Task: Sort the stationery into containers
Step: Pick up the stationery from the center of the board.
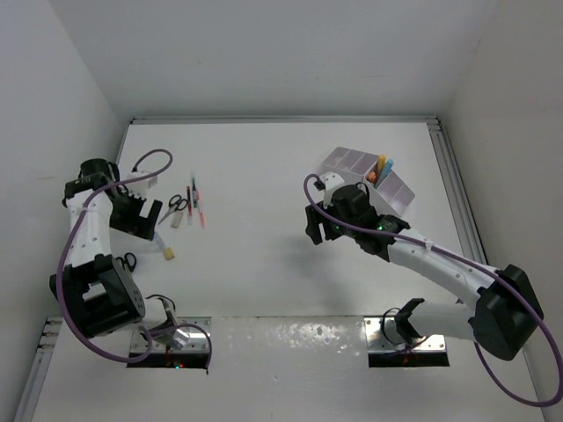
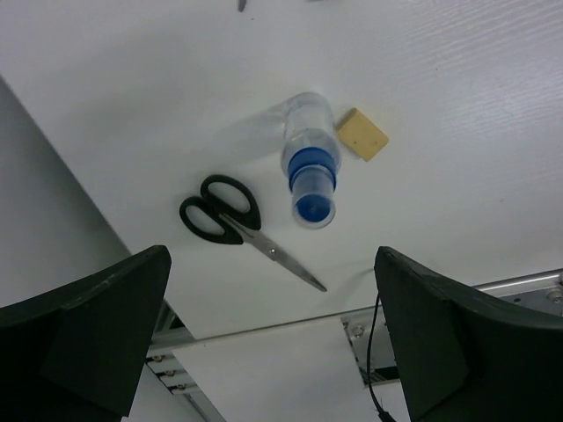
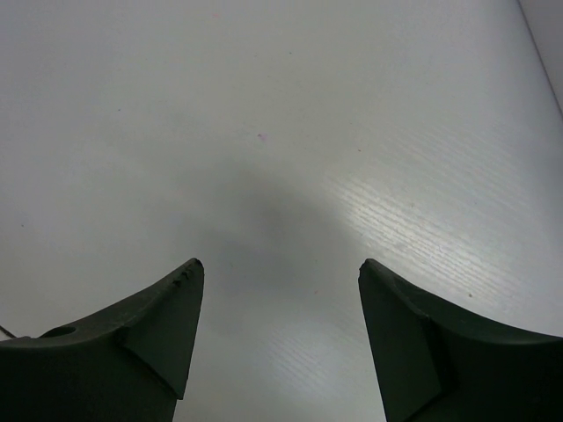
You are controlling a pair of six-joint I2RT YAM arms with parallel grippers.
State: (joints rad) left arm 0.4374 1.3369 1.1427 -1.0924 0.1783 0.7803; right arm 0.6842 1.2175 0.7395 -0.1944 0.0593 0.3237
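Left claw (image 2: 273, 264) is hovering wide, empty, over scissors (image 2: 230, 220) and blue-capped bottle (image 2: 310, 167), eraser (image 2: 362, 134) at bottle's two o'clock. Right claw (image 3: 281, 268) is hanging wide, empty, above desk (image 3: 264, 105).

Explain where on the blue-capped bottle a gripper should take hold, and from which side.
Grip the clear body of the bottle, below the blue cap, coming from above with jaws across its width. It seems to stand upright, so its round flanks are free; scissors and eraser sit close.

White table (image 1: 264, 272) with metal edge rail (image 1: 455, 185), enclosed by pale walls (image 1: 281, 53).
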